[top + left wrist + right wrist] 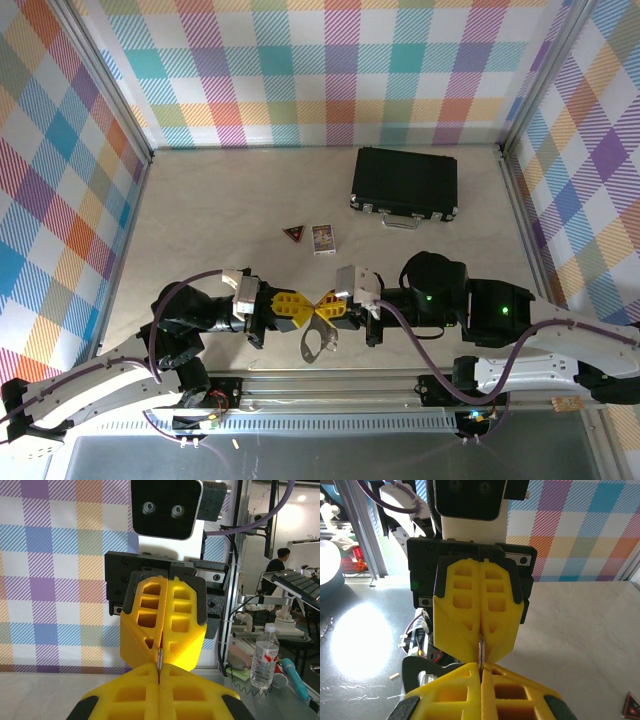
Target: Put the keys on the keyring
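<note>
Jaws meet tip to tip, both clenched on the keyring.
Left jaws and right jaws pinch the same thin metal edge where they touch, and the silver loop hangs just below them. Whether the keys already ride on it is too small to tell; I judge threading unfinished.

legible text: none | clear plastic bottle, red-and-white label: too small to read | small printed rectangular card, mid-table: print blurred | dark triangular red-edged badge: marking unreadable
</note>
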You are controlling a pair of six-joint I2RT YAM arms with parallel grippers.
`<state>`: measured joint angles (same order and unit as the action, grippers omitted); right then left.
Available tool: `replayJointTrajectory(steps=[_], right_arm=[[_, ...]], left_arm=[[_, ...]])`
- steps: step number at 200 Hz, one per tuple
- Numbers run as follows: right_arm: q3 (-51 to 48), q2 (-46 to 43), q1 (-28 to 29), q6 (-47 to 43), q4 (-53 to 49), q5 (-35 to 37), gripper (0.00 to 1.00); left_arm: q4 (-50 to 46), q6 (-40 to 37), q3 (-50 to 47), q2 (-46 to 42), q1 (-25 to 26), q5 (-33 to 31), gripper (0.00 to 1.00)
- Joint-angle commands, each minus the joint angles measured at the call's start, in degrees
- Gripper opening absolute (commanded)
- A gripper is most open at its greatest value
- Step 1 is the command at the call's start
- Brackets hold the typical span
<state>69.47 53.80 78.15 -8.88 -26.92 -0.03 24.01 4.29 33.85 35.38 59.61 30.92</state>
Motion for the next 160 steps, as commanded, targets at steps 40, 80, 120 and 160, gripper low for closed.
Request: replayJointTrajectory(steps=[40,80,120,160], right_arm=[[5.81,2.92,0.94,-2.91,-8.87,4.95,0.00],[10.86,8.16,1.30,-4.03,-16.83,7.67,0.00],[11.81,9.28,1.30,-4.13,-17.29,6.61,0.00],[7.50,5.26,1.31,-1.62,-11.87,5.02,0.22]], left_arm=[[-16.94,-9.80,4.78,-2.23,0.42,-4.73,0.12],[-27.54,-15.35,9.07,-0.86,0.38,-6.92,0.12],[-27.82,-15.94,9.05,-0.47,0.36,-6.75,0.00],[-20.43,-12.01,6.47,-3.29,0.39,-4.98,0.00]])
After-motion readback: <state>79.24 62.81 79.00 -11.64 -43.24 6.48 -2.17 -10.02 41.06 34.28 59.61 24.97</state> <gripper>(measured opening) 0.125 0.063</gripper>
